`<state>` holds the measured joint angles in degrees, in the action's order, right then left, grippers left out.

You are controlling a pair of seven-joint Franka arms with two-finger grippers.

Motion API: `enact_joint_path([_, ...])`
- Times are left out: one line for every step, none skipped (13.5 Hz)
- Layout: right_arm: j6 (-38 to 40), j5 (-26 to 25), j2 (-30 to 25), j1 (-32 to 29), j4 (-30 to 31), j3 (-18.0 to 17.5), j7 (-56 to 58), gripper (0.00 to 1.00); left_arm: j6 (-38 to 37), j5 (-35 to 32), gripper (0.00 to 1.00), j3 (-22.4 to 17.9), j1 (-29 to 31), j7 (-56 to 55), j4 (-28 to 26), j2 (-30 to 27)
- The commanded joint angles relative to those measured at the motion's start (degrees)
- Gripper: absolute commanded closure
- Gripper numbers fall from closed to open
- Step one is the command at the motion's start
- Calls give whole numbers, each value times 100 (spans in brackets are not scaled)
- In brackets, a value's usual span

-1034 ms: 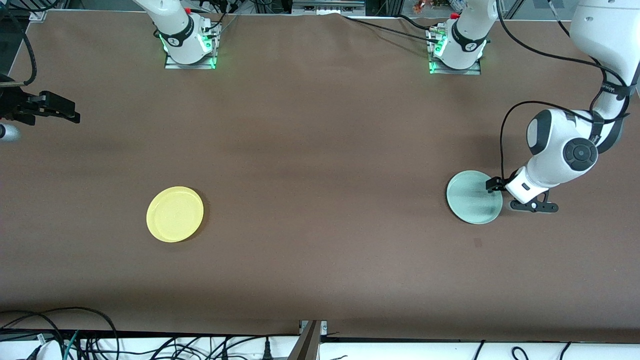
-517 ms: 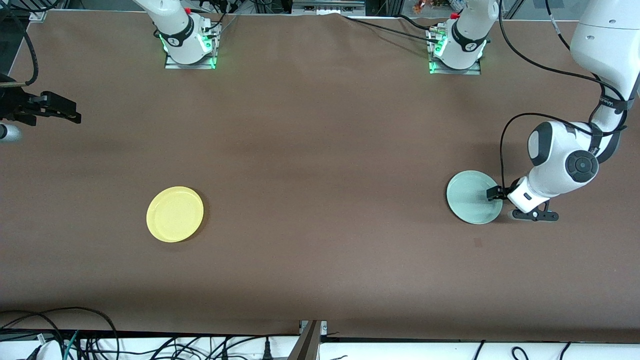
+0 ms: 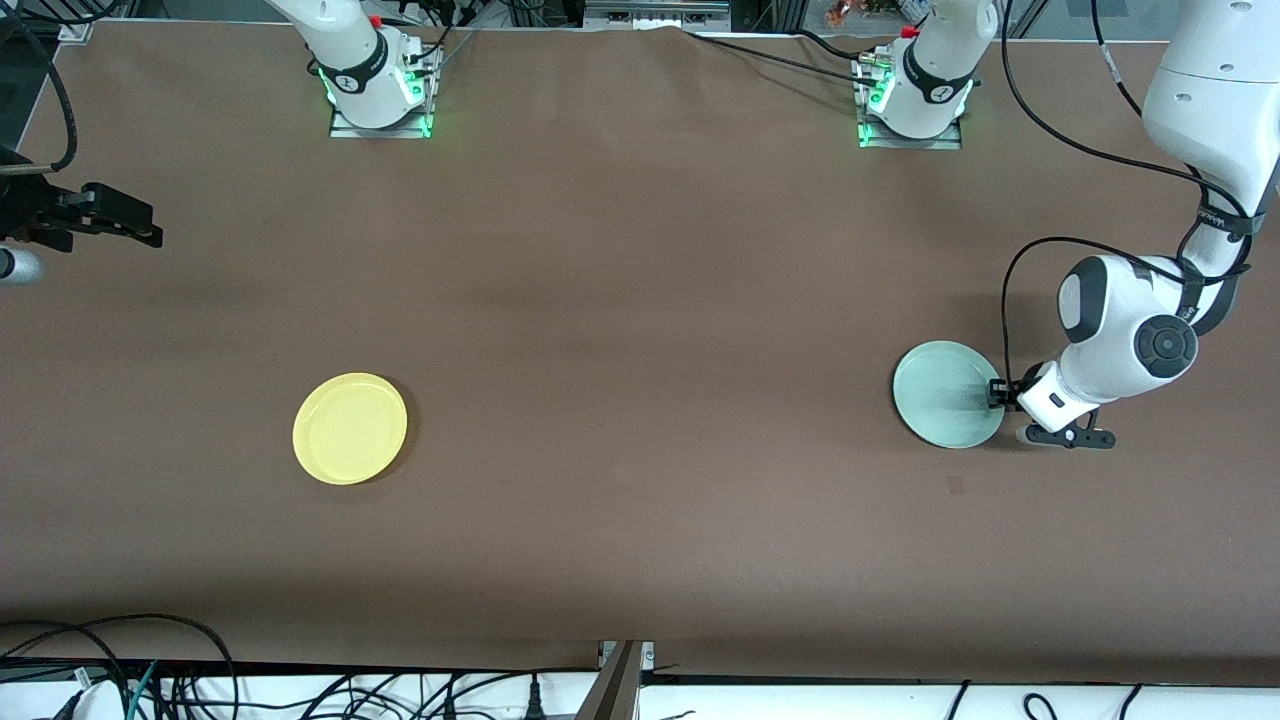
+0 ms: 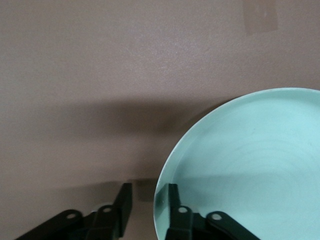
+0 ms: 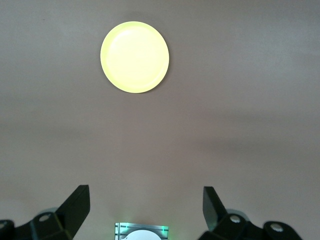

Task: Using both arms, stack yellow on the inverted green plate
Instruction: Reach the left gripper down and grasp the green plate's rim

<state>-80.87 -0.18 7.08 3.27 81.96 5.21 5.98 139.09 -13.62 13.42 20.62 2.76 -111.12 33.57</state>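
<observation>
The pale green plate [image 3: 940, 405] lies hollow side up on the table toward the left arm's end. My left gripper [image 3: 993, 393] is low at its rim. In the left wrist view, the gripper [image 4: 147, 192] is open by a narrow gap. One finger [image 4: 171, 197] is inside the green plate [image 4: 250, 160], and the other [image 4: 125, 200] is outside on the table. The yellow plate [image 3: 350, 428] lies flat toward the right arm's end. My right gripper [image 3: 150, 235] waits open, high over the table's edge; its wrist view [image 5: 145, 195] shows the yellow plate [image 5: 134, 56] well apart from it.
The arm bases [image 3: 378, 95] [image 3: 912, 100] stand along the table's edge farthest from the front camera. A small tape mark [image 3: 955, 485] sits on the table nearer the front camera than the green plate. Cables lie off the table's near edge [image 3: 200, 680].
My left gripper has come down at the green plate's rim. The plates and the right arm have not moved.
</observation>
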Motion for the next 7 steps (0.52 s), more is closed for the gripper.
enact_joint_path([19, -8, 74, 16, -145, -29, -79, 0, -101, -202, 100, 21, -32, 58, 135, 62])
enact_joint_path([28, -8, 74, 7, -145, -21, -88, 0, -119, -229, 100, 21, -32, 58, 135, 36])
enact_joint_path([28, -17, 74, 7, -136, -21, -79, 0, -171, -238, 100, 38, -32, 50, 135, 10])
enact_joint_path([28, -17, 74, 7, -136, -21, -88, 0, -259, -238, 100, 73, -32, 58, 144, -34])
enact_joint_path([28, -17, 74, -1, -145, -21, -88, 0, -338, -238, 100, 99, -23, 128, 152, -148])
enact_joint_path([19, -17, 74, -2, -136, -21, -88, 0, -478, -238, 100, 126, -41, 190, 178, -279])
enact_joint_path([19, -17, 74, -2, -136, -21, -79, 0, -819, -238, 100, 152, -119, 199, 361, -359])
